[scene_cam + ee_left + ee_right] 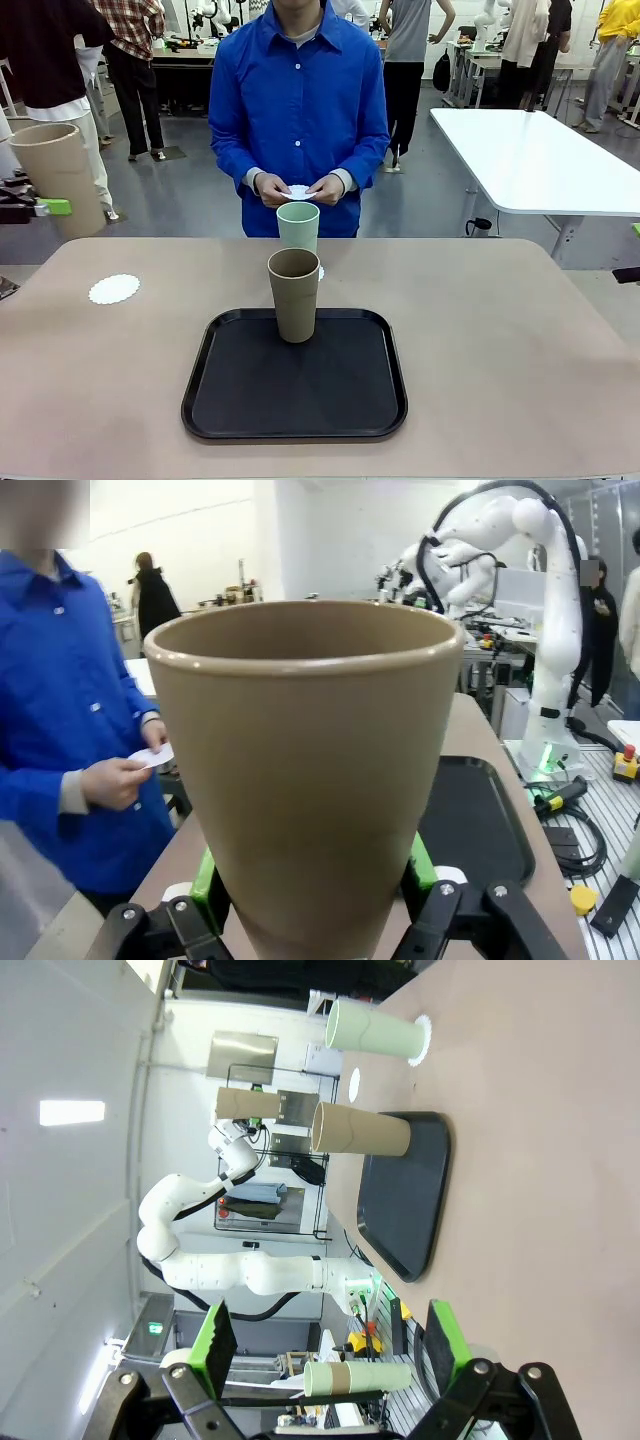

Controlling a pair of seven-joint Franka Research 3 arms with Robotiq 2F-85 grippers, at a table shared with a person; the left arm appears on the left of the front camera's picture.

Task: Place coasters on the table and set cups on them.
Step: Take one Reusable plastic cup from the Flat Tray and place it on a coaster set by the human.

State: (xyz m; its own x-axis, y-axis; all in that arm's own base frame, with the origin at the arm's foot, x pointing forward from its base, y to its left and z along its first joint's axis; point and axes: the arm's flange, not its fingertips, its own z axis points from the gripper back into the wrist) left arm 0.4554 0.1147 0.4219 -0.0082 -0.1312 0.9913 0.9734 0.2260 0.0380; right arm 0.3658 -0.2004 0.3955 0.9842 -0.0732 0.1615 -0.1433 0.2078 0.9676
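Note:
My left gripper [315, 885] is shut on a tan cup [305, 770], its green pads pressing both sides of the lower wall. That cup [50, 170] hangs upright at the far left, beyond the table's edge. A coaster [114, 289] lies bare on the table [500, 330] at the left. The mint green cup [298, 226] stands on a second coaster [424, 1038] at the far middle. Another tan cup [294, 295] stands on the black tray [230, 400]. The person's hands hold a third coaster [298, 192]. My right gripper [330, 1345] is open and holds nothing.
The tray sits at the table's middle front. The person in a blue shirt [300, 110] stands at the far edge. A white table [540, 160] stands behind at the right. Bare tabletop lies to the right of the tray.

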